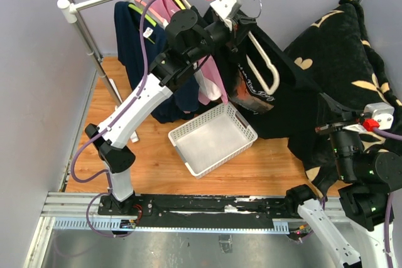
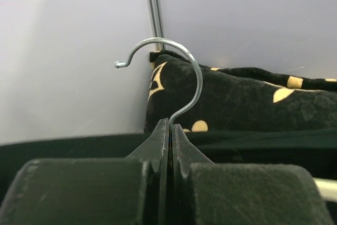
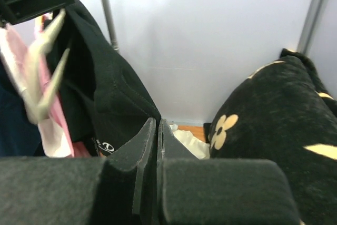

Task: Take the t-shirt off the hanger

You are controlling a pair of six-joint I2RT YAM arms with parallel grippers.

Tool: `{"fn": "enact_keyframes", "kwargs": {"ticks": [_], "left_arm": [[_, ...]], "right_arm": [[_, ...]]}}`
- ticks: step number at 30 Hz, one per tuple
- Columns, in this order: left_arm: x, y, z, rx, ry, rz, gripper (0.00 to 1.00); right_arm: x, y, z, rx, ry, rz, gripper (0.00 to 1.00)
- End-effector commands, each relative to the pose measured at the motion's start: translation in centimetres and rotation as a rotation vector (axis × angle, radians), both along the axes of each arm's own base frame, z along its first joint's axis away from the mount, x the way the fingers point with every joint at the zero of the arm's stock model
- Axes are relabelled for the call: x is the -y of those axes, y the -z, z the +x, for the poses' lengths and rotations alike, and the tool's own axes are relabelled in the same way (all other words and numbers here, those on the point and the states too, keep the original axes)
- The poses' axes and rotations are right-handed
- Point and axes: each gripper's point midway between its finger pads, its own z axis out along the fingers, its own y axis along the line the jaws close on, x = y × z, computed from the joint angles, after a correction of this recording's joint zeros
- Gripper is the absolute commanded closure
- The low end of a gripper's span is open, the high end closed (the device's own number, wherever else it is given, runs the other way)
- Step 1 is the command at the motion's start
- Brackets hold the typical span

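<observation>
hanger (image 1: 269,73): cream frame, tilted, part bare and part under black cloth, hanging just below the left gripper (image 2: 169,128)
hook (image 2: 198,80): thin wire, its stem pinched between that gripper's closed fingers, curl rising above them
t-shirt (image 1: 286,114): black, printed front, draped from the hanger and stretched down toward the closed right gripper (image 3: 158,126)
</observation>
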Motion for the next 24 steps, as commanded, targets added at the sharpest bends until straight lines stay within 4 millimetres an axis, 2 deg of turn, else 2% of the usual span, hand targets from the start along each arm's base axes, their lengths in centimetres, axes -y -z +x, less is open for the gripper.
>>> {"fn": "enact_keyframes", "kwargs": {"ticks": [1,5,11,13,15,16,20,24], "left_arm": [[-0.9,-2.4,0.7,0.080,-0.049,-0.028,0.99],[-0.8,-2.6,0.5,0.073,-0.038,-0.042,0.99],[-0.7,-3.5,-0.1,0.073,-0.042,-0.080,0.99],[-0.4,-3.5,-0.3,0.075,-0.054,-0.084,1.00],[0.2,-3.3,-0.5,0.075,-0.064,-0.085,0.99],[0.5,-3.1,-0.7,0.076,-0.067,-0.087,1.00],[2.0,-2.1,-1.0,0.073,-0.102,-0.074,1.00],[2.9,-1.1,-0.7,0.059,-0.127,-0.059,1.00]], "right_arm": [[2.9,-1.0,-0.2,0.028,0.142,0.080,0.99],[2.4,-0.6,0.3,0.004,0.126,0.069,0.99],[0.0,0.2,1.3,-0.037,0.022,0.030,0.98],[-1.1,0.3,1.5,-0.053,-0.030,-0.004,0.81],[-1.8,0.0,1.3,-0.048,-0.070,-0.023,0.55],[-2.1,-0.3,1.2,-0.040,-0.086,-0.029,0.48],[-3.4,-1.9,-0.2,0.011,-0.175,-0.059,0.36],[-4.4,-3.3,-1.5,0.039,-0.253,-0.077,0.31]]}}
